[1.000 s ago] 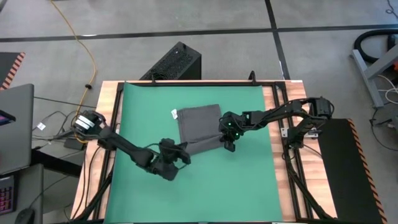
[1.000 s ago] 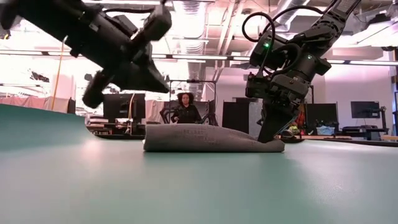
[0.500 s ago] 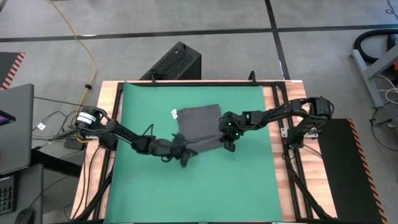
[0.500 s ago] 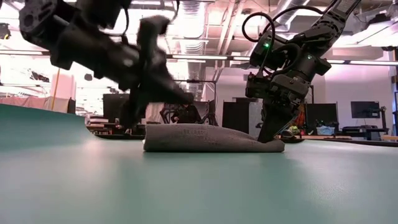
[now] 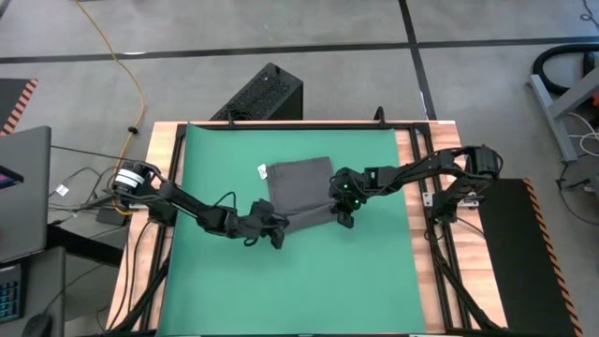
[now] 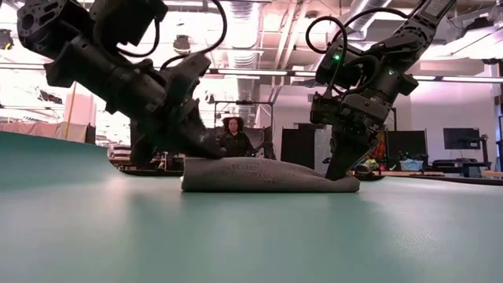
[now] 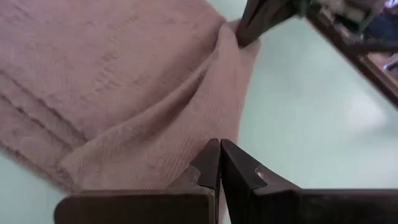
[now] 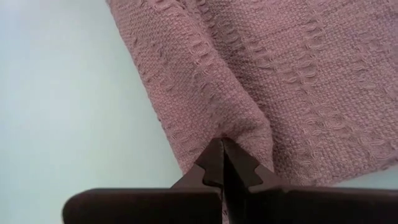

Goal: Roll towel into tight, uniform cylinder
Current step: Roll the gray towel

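Observation:
The dark grey towel (image 5: 299, 187) lies folded on the green mat (image 5: 374, 281), with its white tag (image 5: 263, 171) at the far left edge. In the low view it is a low flat bundle (image 6: 259, 177). My right gripper (image 5: 339, 215) is shut on the towel's near right corner, where the cloth bunches into its tips (image 8: 221, 149); it also shows in the low view (image 6: 339, 169). My left gripper (image 5: 278, 232) is shut, with its tips over the towel's near left edge (image 7: 219, 149). No cloth shows between its fingers. The towel shows in both wrist views (image 7: 124, 81) (image 8: 298, 74).
A black box (image 5: 262, 94) stands on the floor behind the table. A laptop (image 5: 19, 187) sits at the far left. Wooden table strips (image 5: 416, 187) border the mat. A person (image 6: 233, 134) sits in the room beyond the table.
My left gripper has moved lower over the towel's near left edge. The right gripper and the towel have not moved.

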Available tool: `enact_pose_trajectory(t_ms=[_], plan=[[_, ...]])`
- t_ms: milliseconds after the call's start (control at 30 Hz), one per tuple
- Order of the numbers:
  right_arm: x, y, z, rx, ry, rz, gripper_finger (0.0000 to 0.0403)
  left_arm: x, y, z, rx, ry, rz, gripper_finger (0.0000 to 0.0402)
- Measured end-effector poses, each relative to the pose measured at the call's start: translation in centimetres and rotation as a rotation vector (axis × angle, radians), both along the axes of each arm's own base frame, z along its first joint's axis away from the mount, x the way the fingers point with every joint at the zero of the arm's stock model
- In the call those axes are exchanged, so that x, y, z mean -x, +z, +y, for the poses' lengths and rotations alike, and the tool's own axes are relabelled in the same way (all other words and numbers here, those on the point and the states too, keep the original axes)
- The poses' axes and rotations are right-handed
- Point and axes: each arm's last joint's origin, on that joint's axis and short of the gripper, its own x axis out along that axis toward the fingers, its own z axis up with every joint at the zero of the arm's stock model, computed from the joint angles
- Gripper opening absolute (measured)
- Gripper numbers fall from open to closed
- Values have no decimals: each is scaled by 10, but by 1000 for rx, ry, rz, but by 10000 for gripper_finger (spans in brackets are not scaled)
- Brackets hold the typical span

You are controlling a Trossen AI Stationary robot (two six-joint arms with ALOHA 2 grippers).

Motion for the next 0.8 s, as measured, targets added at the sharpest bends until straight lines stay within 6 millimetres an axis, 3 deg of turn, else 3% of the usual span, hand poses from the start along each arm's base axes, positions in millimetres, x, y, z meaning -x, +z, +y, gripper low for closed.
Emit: enact_pose_trajectory(t_ms=[467, 800], plan=[[0, 0, 0, -9, -37, 2, 17, 20, -25, 28, -19, 37, 163, 0], [2, -2, 0, -32, -71, 17, 17, 20, -25, 37, -52, 21, 161, 0]])
